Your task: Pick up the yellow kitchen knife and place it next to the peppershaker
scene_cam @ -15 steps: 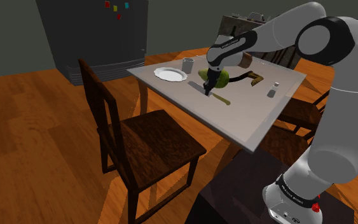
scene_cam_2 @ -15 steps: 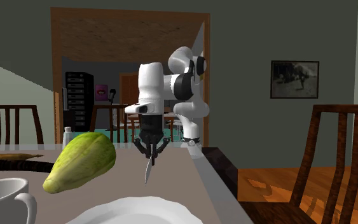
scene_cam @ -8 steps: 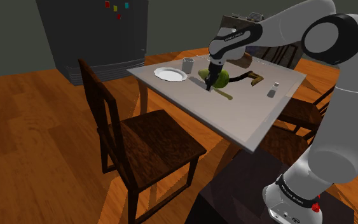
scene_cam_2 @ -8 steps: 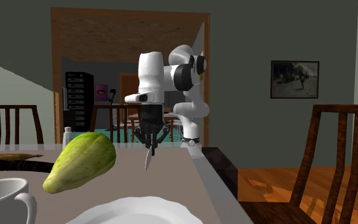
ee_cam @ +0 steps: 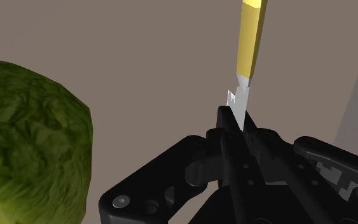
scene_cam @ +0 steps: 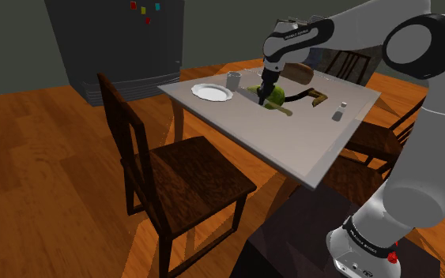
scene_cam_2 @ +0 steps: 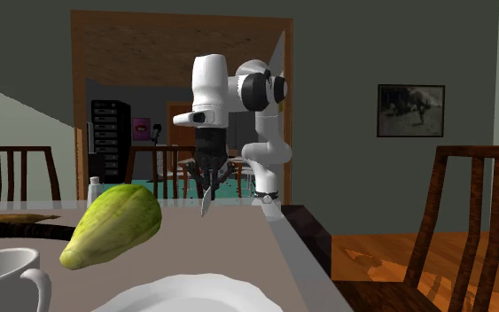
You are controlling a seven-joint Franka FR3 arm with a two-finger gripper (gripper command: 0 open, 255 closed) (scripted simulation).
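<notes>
Yellow knife point(ee_cam: 250, 44) aloft, pinched by its blade
Shoulder view: gripper point(scene_cam: 265, 92) carries it above the table point(scene_cam: 307, 150), peppershaker point(scene_cam: 338, 112) well apart. Second exterior view: it dangles near the green vegetable point(scene_cam_2: 114, 226). Wrist view: clamped on thin blade alone, it may swivel or slip.

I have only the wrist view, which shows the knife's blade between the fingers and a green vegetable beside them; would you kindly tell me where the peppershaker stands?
Observer: The peppershaker stands on the table, toward the shoulder view's right of the gripper, well apart from it.
Operator: Thank you. What is on the gripper's other side?
Observer: A white plate and a mug, toward the shoulder view's left.
Operator: And how does the knife hang?
Observer: In the second exterior view the knife points down from the gripper, nearly upright.
</notes>
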